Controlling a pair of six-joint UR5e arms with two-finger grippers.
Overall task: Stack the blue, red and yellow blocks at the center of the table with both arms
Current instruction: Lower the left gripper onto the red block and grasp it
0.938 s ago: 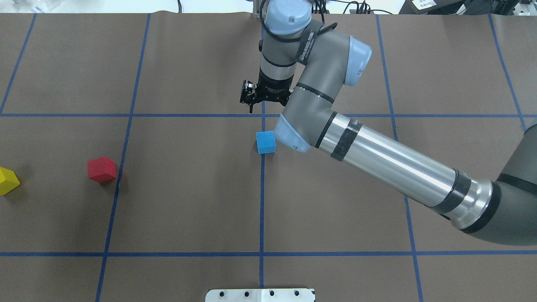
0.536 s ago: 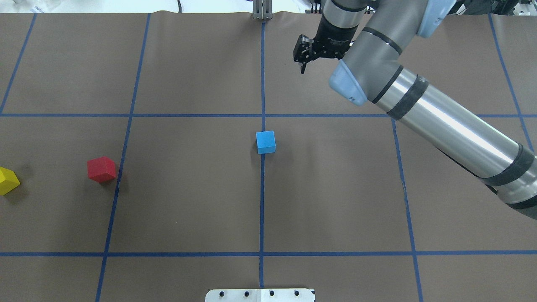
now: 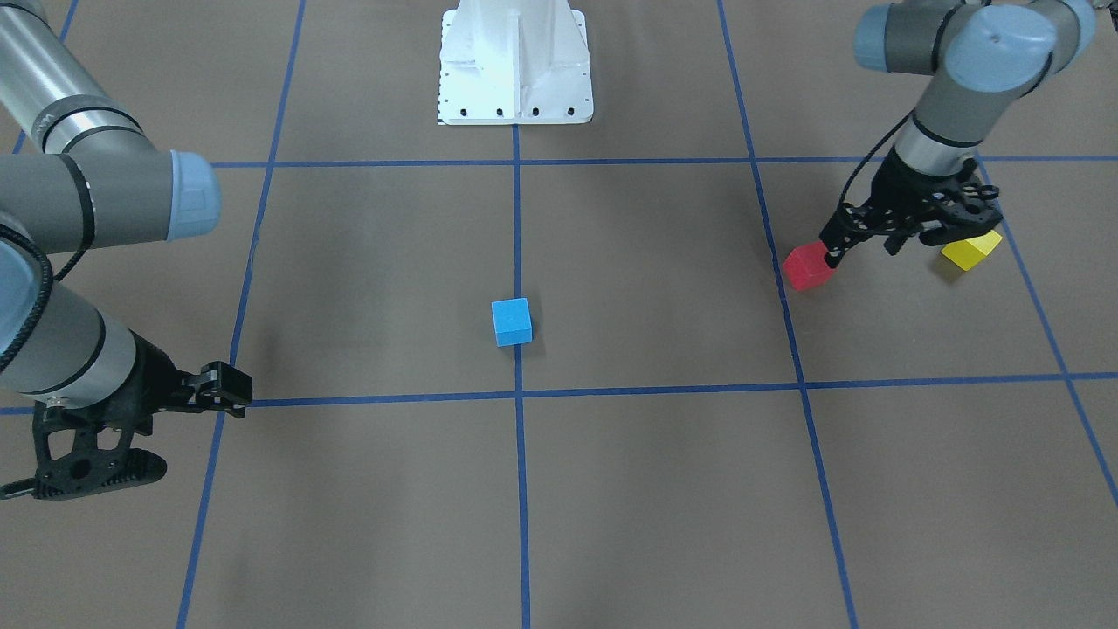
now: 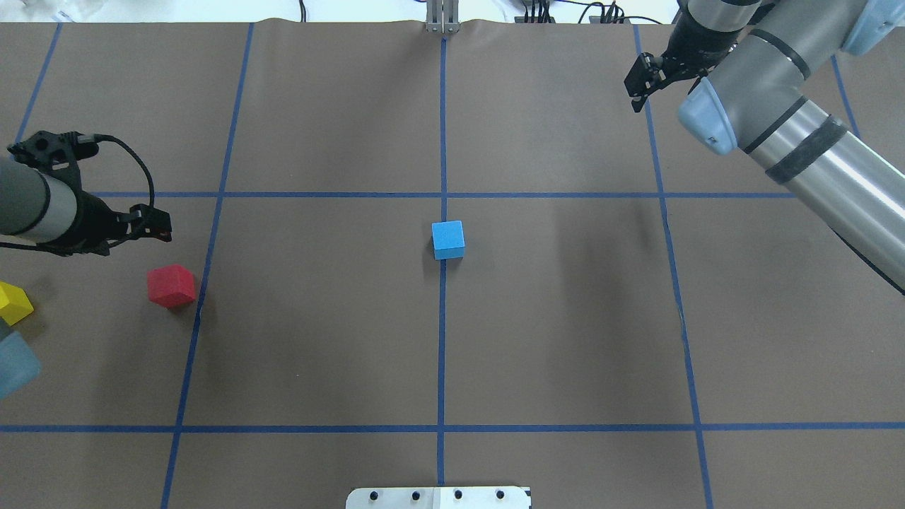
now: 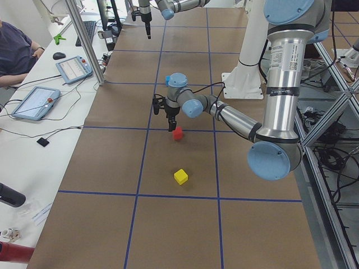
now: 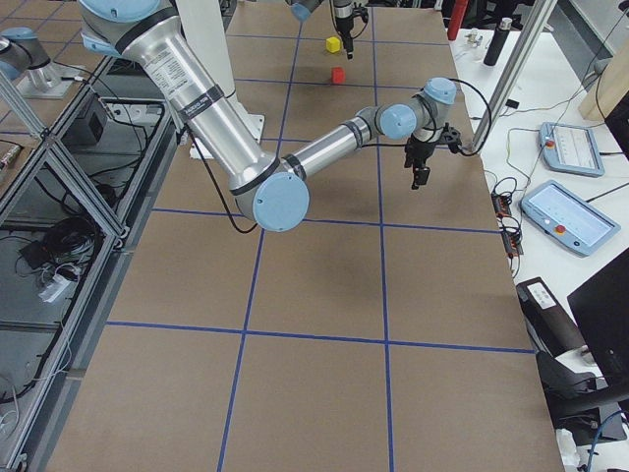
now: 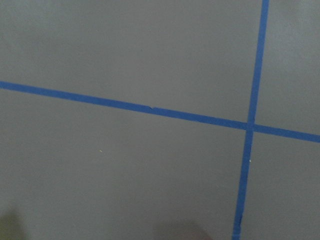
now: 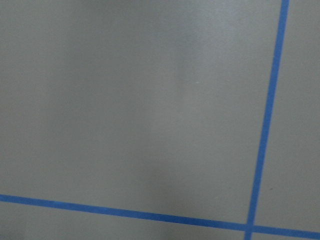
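Note:
The blue block (image 4: 448,240) (image 3: 512,321) sits alone at the table's centre on the tape line. The red block (image 4: 171,285) (image 3: 807,266) (image 5: 178,133) and the yellow block (image 4: 13,304) (image 3: 970,250) (image 5: 180,176) lie on the robot's left side. My left gripper (image 3: 862,247) (image 4: 154,227) hangs low just beyond the red block, fingers apart and empty, between red and yellow in the front view. My right gripper (image 4: 640,99) (image 3: 229,390) is raised at the far right, empty and seemingly open. Both wrist views show only bare mat and tape.
The white robot base plate (image 4: 438,497) (image 3: 515,61) sits at the near middle edge. A side bench with tablets (image 5: 33,101) (image 6: 570,211) and a seated operator runs along the far edge. Blue tape lines grid the brown mat.
My right arm has swung from just beyond the blue block to the far right corner. My left arm has come into view beside the red block. The blocks have not moved.

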